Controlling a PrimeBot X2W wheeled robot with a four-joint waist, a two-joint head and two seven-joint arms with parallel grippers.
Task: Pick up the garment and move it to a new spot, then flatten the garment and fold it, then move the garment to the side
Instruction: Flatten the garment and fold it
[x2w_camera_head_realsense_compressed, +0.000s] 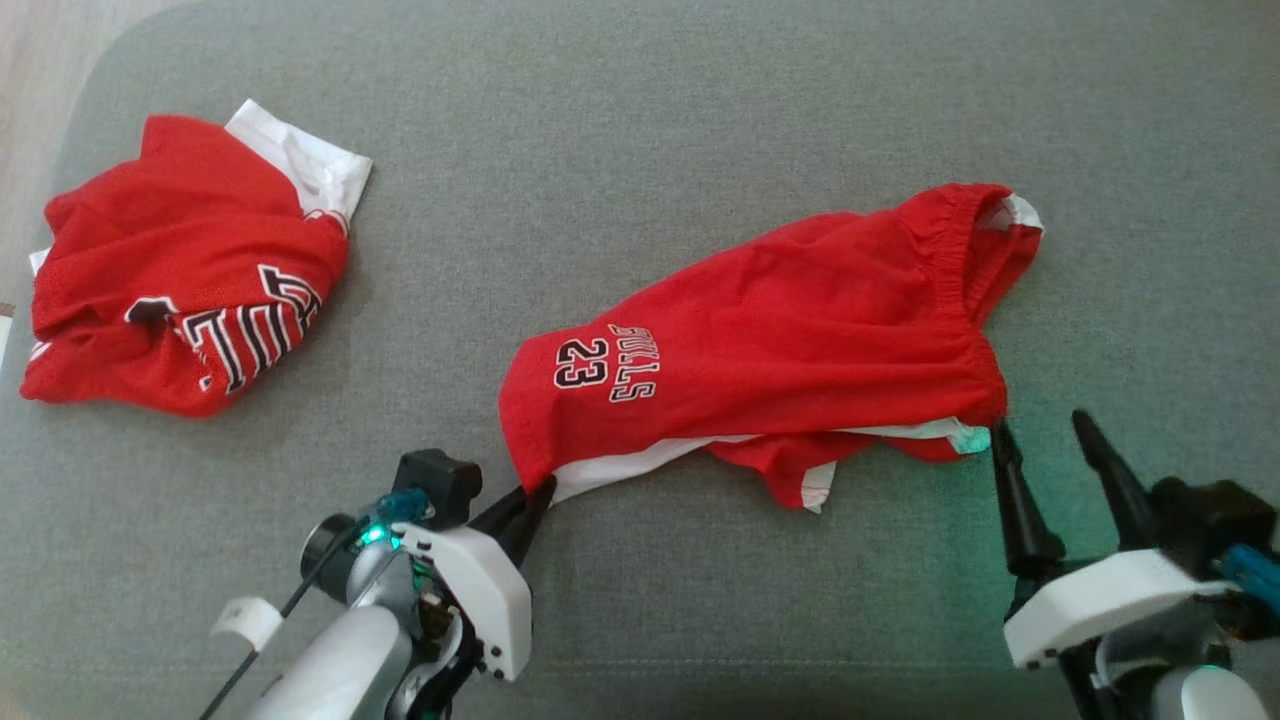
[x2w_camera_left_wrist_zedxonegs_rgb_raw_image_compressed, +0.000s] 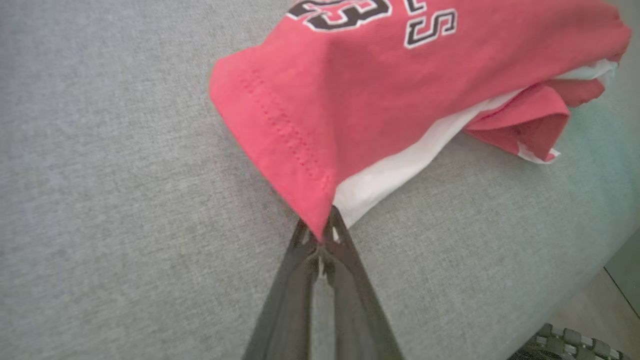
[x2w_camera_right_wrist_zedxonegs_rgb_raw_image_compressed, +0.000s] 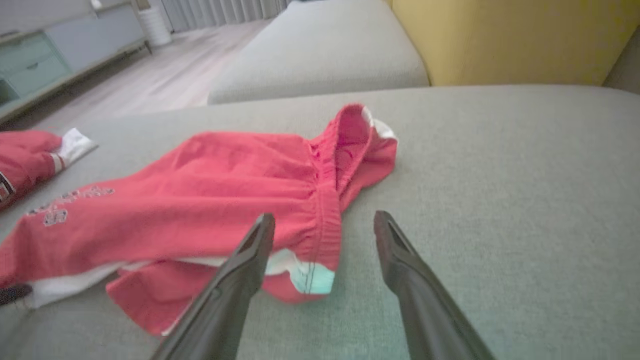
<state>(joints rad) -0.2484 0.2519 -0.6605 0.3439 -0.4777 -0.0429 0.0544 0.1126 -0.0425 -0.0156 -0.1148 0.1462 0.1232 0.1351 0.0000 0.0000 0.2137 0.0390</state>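
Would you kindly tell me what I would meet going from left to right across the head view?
crumpled red jersey → left pincer, shut on a corner of the shorts → red shorts → right pincer, open

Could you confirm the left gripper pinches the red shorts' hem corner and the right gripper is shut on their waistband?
Not quite: the right wrist view shows the right gripper open at the waistband. The left gripper does pinch the red shorts at the hem corner.

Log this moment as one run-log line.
stage: grasping | left fingers: shut on hem corner of red mesh BULLS shorts | right fingers: open, at waistband | shorts: rumpled on grey fabric cushion
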